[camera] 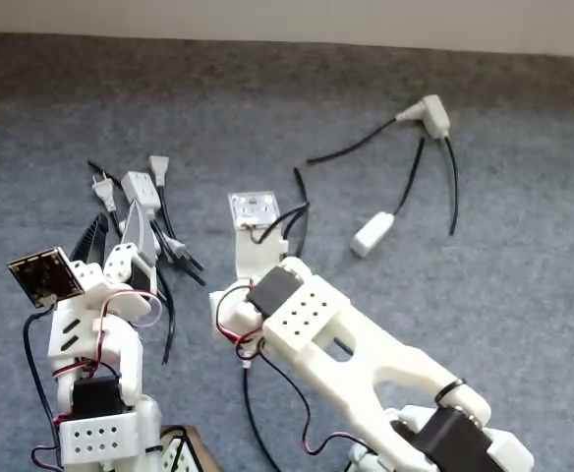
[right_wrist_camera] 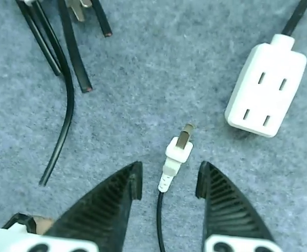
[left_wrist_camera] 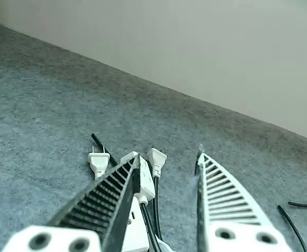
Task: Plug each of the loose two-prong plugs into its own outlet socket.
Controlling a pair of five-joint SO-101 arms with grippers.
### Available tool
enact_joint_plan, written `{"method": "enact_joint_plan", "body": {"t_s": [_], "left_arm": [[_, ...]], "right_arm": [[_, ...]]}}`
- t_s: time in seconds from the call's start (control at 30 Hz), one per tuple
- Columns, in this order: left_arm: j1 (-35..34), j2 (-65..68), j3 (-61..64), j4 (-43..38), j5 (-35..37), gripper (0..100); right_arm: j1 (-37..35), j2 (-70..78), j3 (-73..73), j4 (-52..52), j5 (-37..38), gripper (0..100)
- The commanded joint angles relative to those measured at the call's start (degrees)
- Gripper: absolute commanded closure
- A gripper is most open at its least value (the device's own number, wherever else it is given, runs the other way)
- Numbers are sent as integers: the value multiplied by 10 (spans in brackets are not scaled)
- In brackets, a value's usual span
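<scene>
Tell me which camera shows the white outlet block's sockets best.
The right wrist view: the outlet block lies face up, with all four slots plain. The high view has the block hidden behind the right arm. The left wrist view faces other plugs instead.

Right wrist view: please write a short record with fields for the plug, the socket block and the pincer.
plug: white two-prong plug, flat on the carpet, unplugged
pincer: right pincer, open, a finger on either side of the plug, not touching
socket: white outlet block, beyond the plug, apart from it, both outlets empty
cords: black cords lying to one side
</scene>
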Motion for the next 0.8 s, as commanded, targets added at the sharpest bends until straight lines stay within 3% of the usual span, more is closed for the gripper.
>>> {"method": "enact_joint_plan", "body": {"t_s": [0.0,0.27,0.77], "left_arm": [[-5,-1,9,3,2,811],[-5,-1,9,3,2,812],[-4,-1,9,2,3,812]], "right_arm": [[1,45,-1,-18,-28,827],[-10,106,-5,-27,-65,826],[-37,135,3,-70,-69,829]]}}
